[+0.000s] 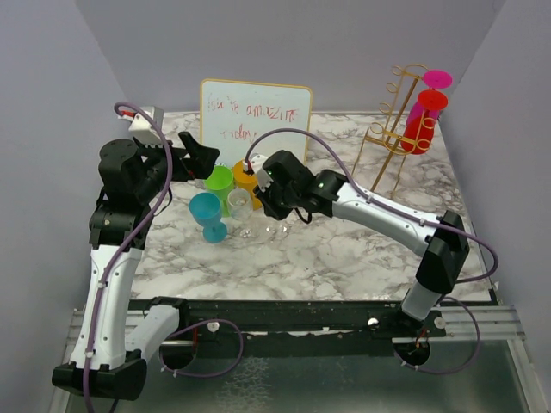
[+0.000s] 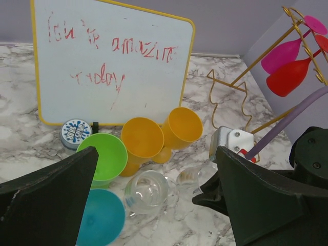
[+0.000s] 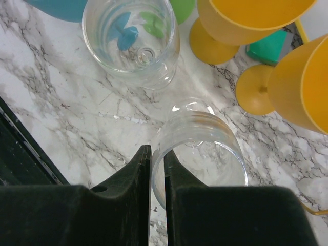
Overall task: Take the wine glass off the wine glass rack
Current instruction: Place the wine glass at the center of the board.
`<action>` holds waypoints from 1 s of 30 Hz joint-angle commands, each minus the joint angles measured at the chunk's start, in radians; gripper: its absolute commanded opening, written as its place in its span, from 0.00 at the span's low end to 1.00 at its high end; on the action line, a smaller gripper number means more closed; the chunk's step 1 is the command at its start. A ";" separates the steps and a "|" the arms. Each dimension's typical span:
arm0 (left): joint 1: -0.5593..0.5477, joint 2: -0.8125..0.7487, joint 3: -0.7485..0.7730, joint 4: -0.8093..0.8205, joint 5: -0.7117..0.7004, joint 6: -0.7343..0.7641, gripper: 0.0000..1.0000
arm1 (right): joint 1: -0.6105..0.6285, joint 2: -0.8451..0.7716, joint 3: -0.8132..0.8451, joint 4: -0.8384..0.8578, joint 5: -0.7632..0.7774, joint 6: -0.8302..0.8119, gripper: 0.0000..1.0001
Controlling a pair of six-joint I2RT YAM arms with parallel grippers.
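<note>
Clear wine glass (image 3: 200, 146) is off the gold wire rack (image 1: 389, 138), rim pinched by our right gripper (image 3: 157, 154); left gripper (image 2: 156, 154) gapes; release remains.

Eight glasses (image 2: 142, 137) (two clear, six coloured), one rack (image 1: 387, 138), one whiteboard (image 1: 255, 112).

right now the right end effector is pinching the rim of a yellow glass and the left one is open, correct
Not yellow: the right end effector pinches the rim of a clear glass, as the right wrist view shows. The left end effector is open, as you said.
</note>
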 commanded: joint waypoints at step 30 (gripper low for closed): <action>0.006 0.014 -0.034 0.038 0.129 0.053 0.99 | 0.003 -0.229 0.116 0.070 0.360 -0.013 0.71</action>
